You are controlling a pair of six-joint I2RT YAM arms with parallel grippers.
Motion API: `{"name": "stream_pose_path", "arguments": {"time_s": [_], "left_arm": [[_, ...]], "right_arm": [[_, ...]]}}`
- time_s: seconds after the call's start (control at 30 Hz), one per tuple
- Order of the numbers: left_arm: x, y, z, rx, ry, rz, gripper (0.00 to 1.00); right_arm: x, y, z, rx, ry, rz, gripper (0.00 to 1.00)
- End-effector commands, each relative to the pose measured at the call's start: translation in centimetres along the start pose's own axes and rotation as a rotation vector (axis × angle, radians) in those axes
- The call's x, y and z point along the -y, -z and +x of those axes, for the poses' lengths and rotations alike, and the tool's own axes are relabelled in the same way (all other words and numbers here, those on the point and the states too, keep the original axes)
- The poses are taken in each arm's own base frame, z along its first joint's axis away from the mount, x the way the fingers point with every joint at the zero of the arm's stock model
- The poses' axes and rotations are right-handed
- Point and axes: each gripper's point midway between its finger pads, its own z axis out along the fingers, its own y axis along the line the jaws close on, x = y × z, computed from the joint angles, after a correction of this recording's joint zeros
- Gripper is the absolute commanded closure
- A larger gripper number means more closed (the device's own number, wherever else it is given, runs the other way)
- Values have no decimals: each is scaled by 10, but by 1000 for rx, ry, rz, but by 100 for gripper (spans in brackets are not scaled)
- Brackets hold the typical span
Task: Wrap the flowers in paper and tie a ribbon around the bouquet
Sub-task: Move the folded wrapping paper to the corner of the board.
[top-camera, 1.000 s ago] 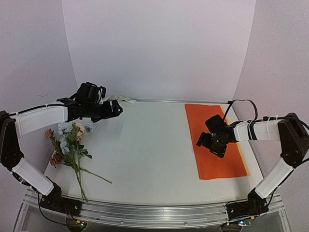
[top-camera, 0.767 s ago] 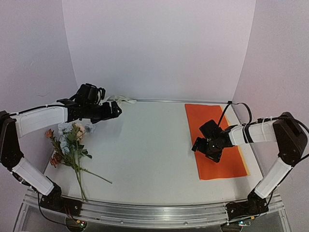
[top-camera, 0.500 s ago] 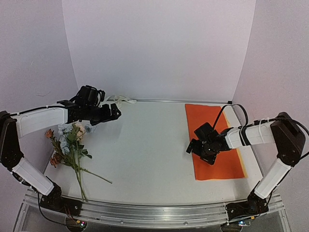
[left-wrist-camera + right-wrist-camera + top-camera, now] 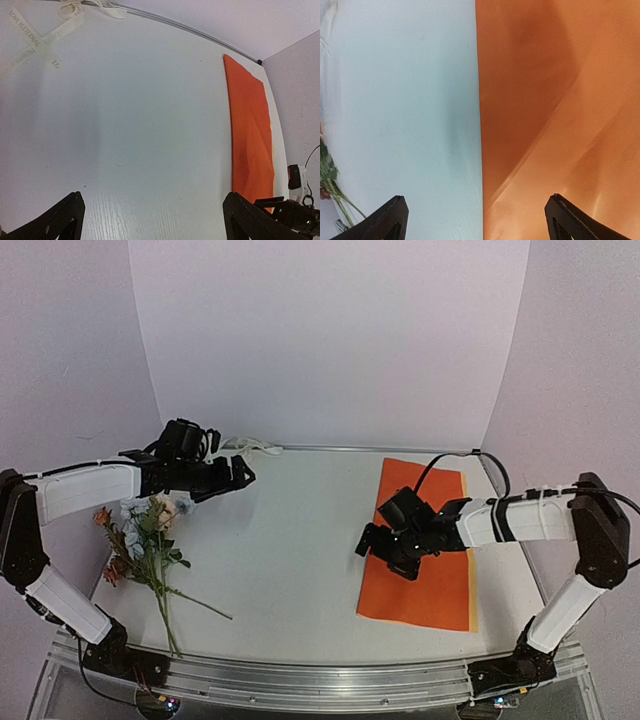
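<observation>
Top view: flowers (image 4: 150, 530) lie loose on left side of table (image 4: 290, 540), stems toward near edge, heads toward the far wall. Paper (image 4: 425, 590) flat on right side, orange face up, thin yellow strip showing along its outer edge; well apart from the flowers. Ribbon (image 4: 255, 446) bunched at the far edge by the back wall, untied. Left tool (image 4: 238, 472) hangs over the far-left part of table, near ribbon, past the flower heads; jaws wide, nothing in them. Right tool (image 4: 380, 558) sits over paper's inner edge, jaws wide, nothing gripped; contact w/ sheet can't be told from here. Left wrist view: left tool (image 4: 152, 196) fingers spread wide w/ bare table between them; ribbon (image 4: 35, 42) at upper left w/ printed lettering, paper (image 4: 250, 135) far off to the right. Right wrist view: right tool (image 4: 474, 199) straddles the paper's edge, one finger over table, the other over orange paper (image 4: 545, 125); sheet shows a diagonal crease; green stems just visible at lower left corner. Progress est.: close to start. No bouquet yet: nothing wrapped, nothing tied. Step in hand prob. placing the paper. Left to do: flowers onto paper, roll/pinch into a cone, fetch ribbon, tie round the waist.
</observation>
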Motion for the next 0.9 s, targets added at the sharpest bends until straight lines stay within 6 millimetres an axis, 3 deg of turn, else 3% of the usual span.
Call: {"name": "stream_pose_path", "arguments": {"time_s": [0.0, 0.27, 0.37, 0.63, 0.87], "left_arm": [[48, -25, 15, -76, -43, 170, 0], [110, -82, 62, -237, -114, 291, 1], [130, -104, 72, -281, -130, 326, 5], [157, -153, 100, -365, -173, 336, 18], [178, -182, 112, -374, -246, 337, 31]], "right_arm": [[38, 40, -52, 104, -55, 17, 2], [124, 61, -96, 187, -186, 46, 2], [145, 59, -108, 206, -248, 28, 2], [177, 41, -118, 199, -381, -58, 2], [196, 27, -123, 192, -422, -48, 2]]}}
